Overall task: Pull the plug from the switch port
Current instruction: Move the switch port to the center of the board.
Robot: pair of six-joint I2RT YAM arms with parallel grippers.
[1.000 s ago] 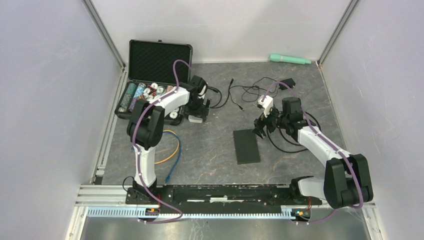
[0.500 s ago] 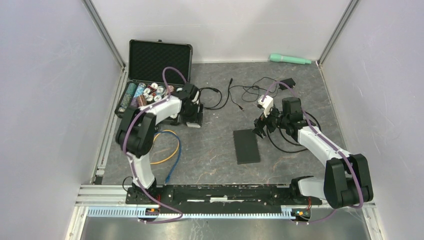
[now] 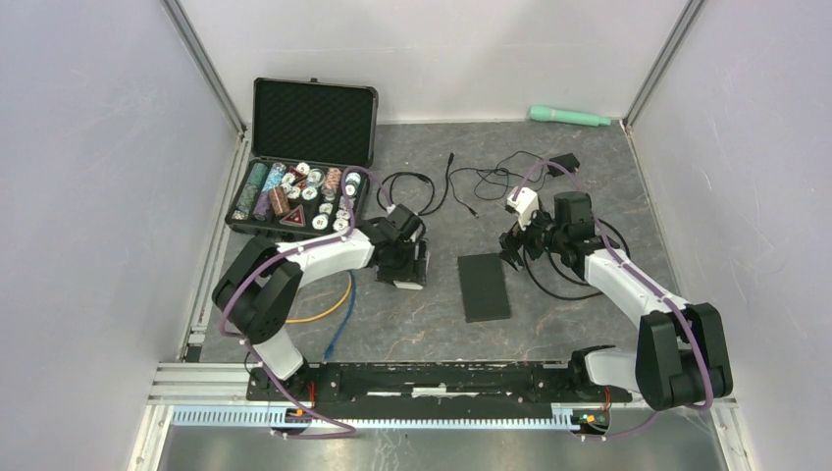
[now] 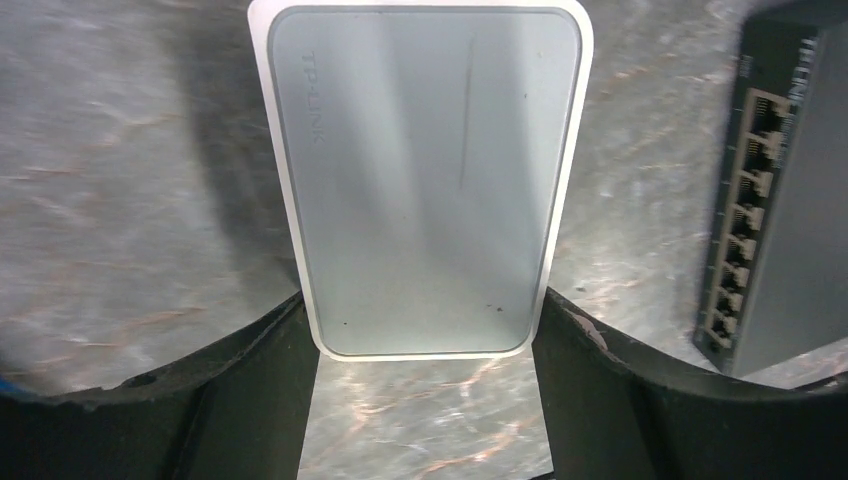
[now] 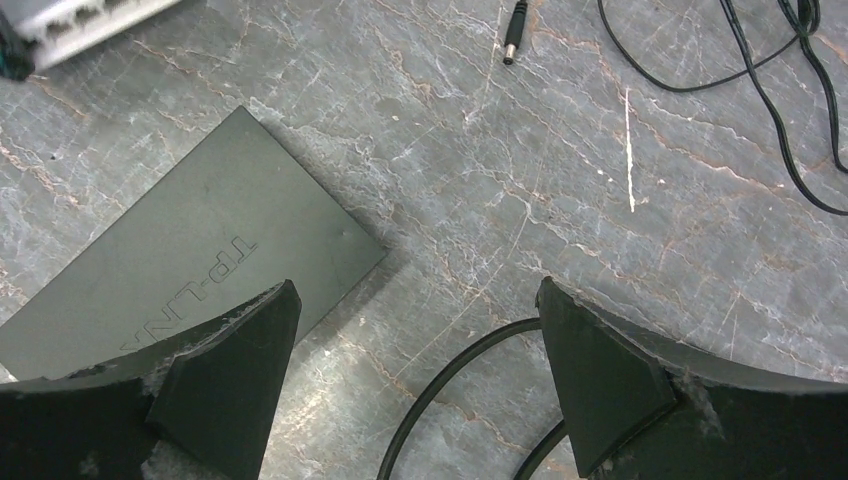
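Two arms reach over a gray surface [image 3: 412, 324]. The left tool [image 4: 422, 300] is clamped on a white box [image 4: 425, 170]. One dark finger [image 4: 250, 385] presses on each long side, near the lower end of the box, in the middle of the left wrist view. The box lies flat with its smooth top facing up. Its ports are hidden, so I cannot tell if a plug sits in it. In the top view this box is just left of the middle of the frame.

A black box [image 4: 800, 220] lies near the white one, at the right edge of the left wrist view, and the two do not touch. A row of little ports [image 4: 750, 210] runs down its side.

The right tool [image 5: 415, 300] has its fingers wide apart. In the right wrist view the black box fills the lower left, partly under one finger. A thick black wire [image 5: 450, 375] curves in at the bottom, between the fingers. A small round plug [image 5: 513, 40] lies loose on the surface at the top middle.

A yellow and blue wire [image 3: 332, 306] lies at the lower left of the top view, under the left arm. An open black case [image 3: 314, 123] with round chips [image 3: 294, 186] sits at the upper left. A green stick [image 3: 569, 117] lies at the upper right, by the back wall.
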